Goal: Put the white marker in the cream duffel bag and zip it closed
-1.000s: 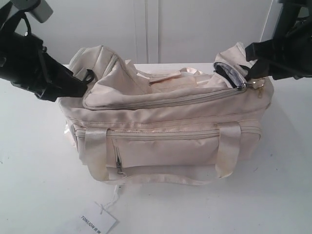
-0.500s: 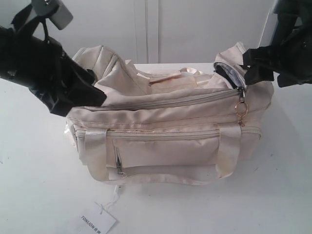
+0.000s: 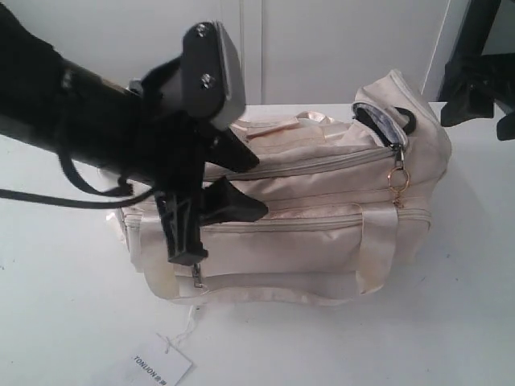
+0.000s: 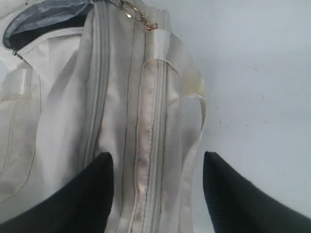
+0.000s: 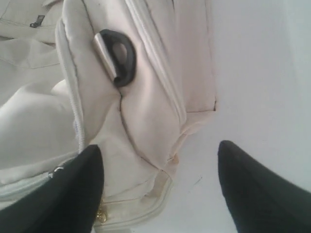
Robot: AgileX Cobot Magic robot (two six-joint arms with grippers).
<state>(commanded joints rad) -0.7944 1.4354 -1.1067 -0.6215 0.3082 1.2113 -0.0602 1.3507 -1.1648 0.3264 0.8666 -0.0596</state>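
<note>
The cream duffel bag (image 3: 322,217) lies long-side on across the white table. Its top zipper is drawn along to a slider near the right end, where the gold ring pull (image 3: 398,178) hangs loose. A small gap there shows grey lining (image 3: 374,118). My left gripper (image 3: 251,181) is open over the bag's front left, its fingers straddling the zipper lines (image 4: 158,155). My right gripper (image 5: 159,145) is open above the bag's right end and the table, near the black D-ring (image 5: 119,56). The white marker is not in view.
A white paper tag (image 3: 161,366) printed TONLION lies on the table in front of the bag, tied on by a string. The right arm (image 3: 475,76) hangs off the bag's right end. A white wall stands behind.
My left arm swung from the bag's left end across to its front. My right gripper let go at the ring pull and drew back to the right. The flap still stands up.
</note>
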